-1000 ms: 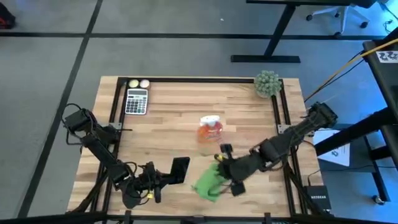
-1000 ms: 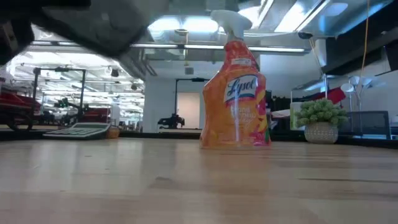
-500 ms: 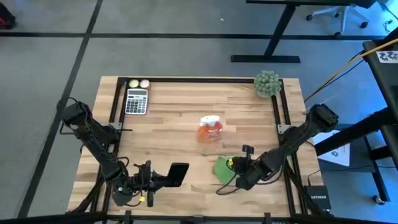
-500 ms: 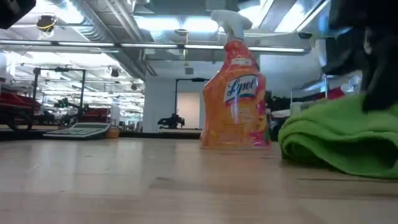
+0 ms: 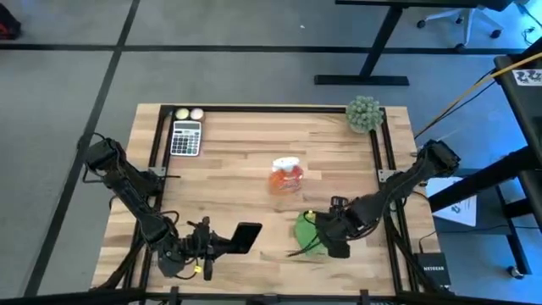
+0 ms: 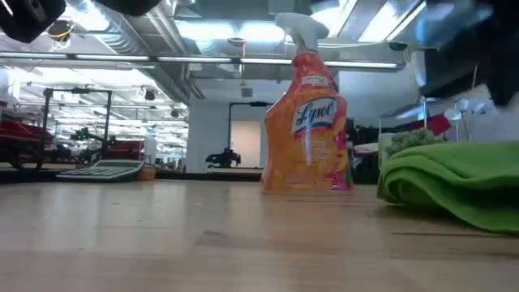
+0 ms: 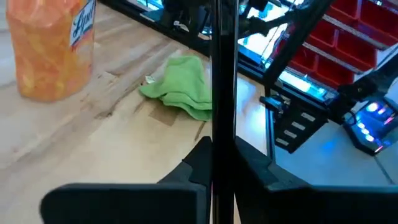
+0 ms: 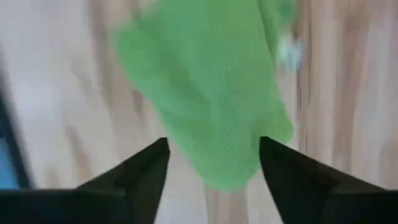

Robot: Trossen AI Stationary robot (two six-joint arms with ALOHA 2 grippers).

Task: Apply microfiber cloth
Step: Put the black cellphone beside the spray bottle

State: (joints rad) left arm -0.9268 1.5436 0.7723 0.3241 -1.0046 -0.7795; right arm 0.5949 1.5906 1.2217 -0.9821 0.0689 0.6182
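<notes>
The microfiber cloth [image 5: 306, 233] lies bunched on the wooden worktop [image 5: 229, 161], near its front edge and right of centre, just in front of the spray bottle [image 5: 286, 176] but apart from it. In the low view the cloth [image 6: 458, 182] rests flat on the boards in soft folds to the right of the bottle [image 6: 308, 122]. In the left wrist view it [image 7: 180, 87] shows as a crumpled green heap with a small white tag at one edge.

The right claw [image 5: 326, 240] is at the cloth's right side. In its own wrist view the two dark fingers [image 8: 140, 180] stand spread apart with the cloth [image 8: 205, 93] in front of and between them; nothing is pinched.

The left claw [image 5: 222, 243] sits low near the front left of the worktop, pinching a black phone [image 5: 246, 238], which in the left wrist view appears edge-on as a thin dark upright slab [image 7: 222, 93] between the fingers.

Legible writing: the orange bottle carries a blue "Lysol" label [image 6: 315, 115], partly seen again in the left wrist view [image 7: 81, 22]. A calculator [image 5: 186, 138] lies at the far left of the worktop; its keys cannot be read. Two small round objects [image 5: 189, 113] sit beside it, and a spiky ball plant [image 5: 363, 113] stands at the far right corner.
</notes>
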